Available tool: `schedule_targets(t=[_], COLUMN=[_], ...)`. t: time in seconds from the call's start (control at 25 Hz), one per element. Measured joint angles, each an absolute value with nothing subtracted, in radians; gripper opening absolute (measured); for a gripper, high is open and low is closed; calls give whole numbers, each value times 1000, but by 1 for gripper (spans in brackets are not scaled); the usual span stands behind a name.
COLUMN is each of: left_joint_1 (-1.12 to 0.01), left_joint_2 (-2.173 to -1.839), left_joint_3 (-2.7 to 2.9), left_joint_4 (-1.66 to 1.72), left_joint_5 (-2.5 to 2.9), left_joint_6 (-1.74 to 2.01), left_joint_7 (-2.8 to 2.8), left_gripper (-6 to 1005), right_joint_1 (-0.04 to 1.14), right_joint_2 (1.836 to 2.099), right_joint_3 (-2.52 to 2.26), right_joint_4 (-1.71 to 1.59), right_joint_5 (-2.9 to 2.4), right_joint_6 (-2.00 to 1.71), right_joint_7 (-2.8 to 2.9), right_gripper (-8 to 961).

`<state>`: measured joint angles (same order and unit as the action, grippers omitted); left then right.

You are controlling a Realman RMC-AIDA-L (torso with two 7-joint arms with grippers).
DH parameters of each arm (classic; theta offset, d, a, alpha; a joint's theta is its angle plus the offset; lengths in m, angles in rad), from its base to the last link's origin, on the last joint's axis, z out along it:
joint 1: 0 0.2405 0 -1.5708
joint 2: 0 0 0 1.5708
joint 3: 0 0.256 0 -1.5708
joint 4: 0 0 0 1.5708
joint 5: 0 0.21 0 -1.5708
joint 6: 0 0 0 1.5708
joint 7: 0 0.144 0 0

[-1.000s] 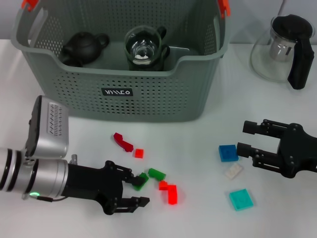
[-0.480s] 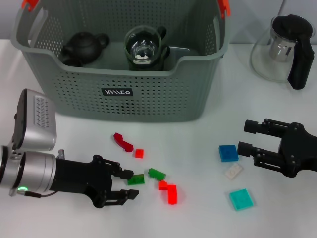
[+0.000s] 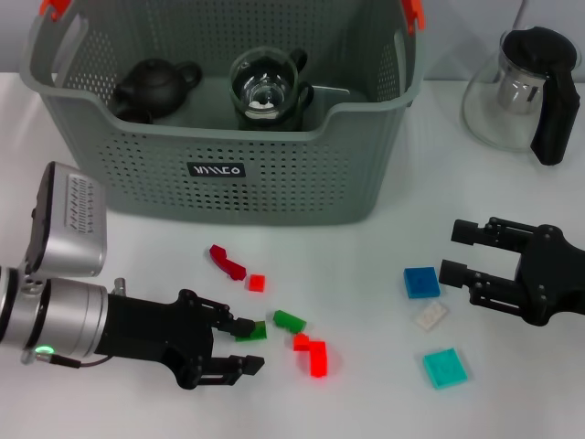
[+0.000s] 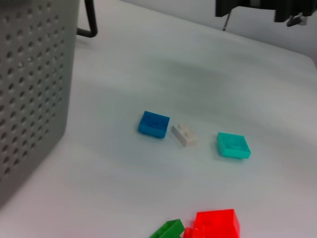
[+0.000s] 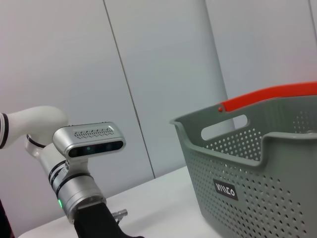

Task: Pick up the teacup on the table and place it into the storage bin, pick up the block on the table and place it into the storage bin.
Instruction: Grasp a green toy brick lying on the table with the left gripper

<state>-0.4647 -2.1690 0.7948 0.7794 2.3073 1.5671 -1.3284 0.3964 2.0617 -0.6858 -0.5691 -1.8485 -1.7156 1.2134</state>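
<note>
Lower left of the head frame, the left gripper (image 3: 245, 345) lies low on the worktop (image 3: 366, 274), fingers part open, the upper one over a dark green block (image 3: 250, 331) to grasp it; the right gripper (image 3: 455, 255), fingers wide, idles at right beside the blue block (image 3: 420, 282)

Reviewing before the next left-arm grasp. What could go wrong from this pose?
1. The left gripper is part open with one finger over a dark green block, with another green block and a red block close beside it; closing may nudge or catch a neighbour.
2. The storage bin already holds a black teapot and a glass cup; a dropped block could strike the glass.
</note>
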Motion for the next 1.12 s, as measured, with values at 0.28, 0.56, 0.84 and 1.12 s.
schedule_targets(t=[0.28, 0.56, 0.84, 1.12], left_joint_1=[-479, -484, -485, -485], left_joint_2=[-2170, -2169, -2170, -2168], left_joint_3=[798, 799, 799, 790], left_joint_4=[758, 749, 748, 774], left_joint_5=[2310, 2316, 2310, 2307], left_joint_6=[1534, 1501, 1465, 1443], left_joint_7=[-1330, -1340, -1354, -1401], left_gripper=[488, 487, 488, 491], right_joint_1=[403, 404, 405, 405], right_joint_2=[2062, 2062, 2063, 2063], right_joint_3=[-683, -683, -683, -683], right_joint_4=[-569, -569, -569, -569], right_joint_5=[-1847, -1847, -1849, -1849], right_joint_6=[-1716, -1717, -1715, -1715], right_joint_7=[1213, 1213, 1213, 1213], right_gripper=[665, 666, 666, 665])
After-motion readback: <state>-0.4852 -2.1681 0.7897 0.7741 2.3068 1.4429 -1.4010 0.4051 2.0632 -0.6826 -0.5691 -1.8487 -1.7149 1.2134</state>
